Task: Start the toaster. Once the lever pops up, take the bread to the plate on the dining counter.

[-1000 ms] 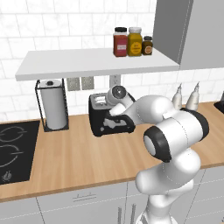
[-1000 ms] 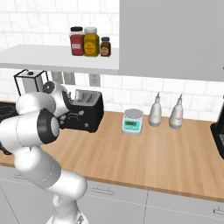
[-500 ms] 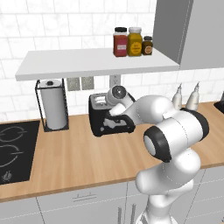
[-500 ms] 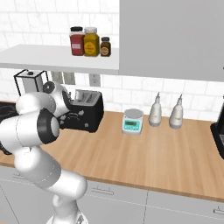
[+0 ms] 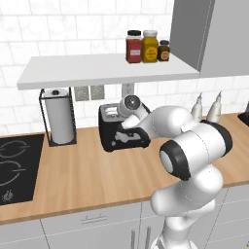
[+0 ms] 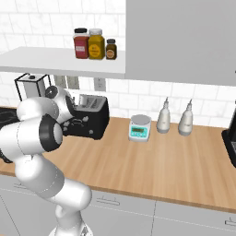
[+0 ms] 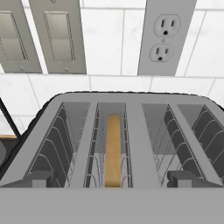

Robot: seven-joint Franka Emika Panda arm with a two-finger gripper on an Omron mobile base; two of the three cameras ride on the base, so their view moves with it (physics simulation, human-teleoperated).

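One bread point(image 7: 113, 148) slice sits deep in the toaster point(image 7: 127, 144); hand point(image 7: 112, 179) spread above; carrying remains undone.

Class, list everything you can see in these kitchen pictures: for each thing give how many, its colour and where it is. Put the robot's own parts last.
toaster: 1, black, on the wood counter by the tiled wall
bread: 1 slice, tan, in the toaster's second slot from the left
paper towel roll: 1, white, left of toaster
jars: 3, red, yellow, brown, on the white shelf
scale: 1, white, right of toaster
bottles: 2, grey, beside the scale
stovetop: 1, black, far left
outlet: 1, white, on the wall
arm: 1, white
claw: 1, open, above the toaster
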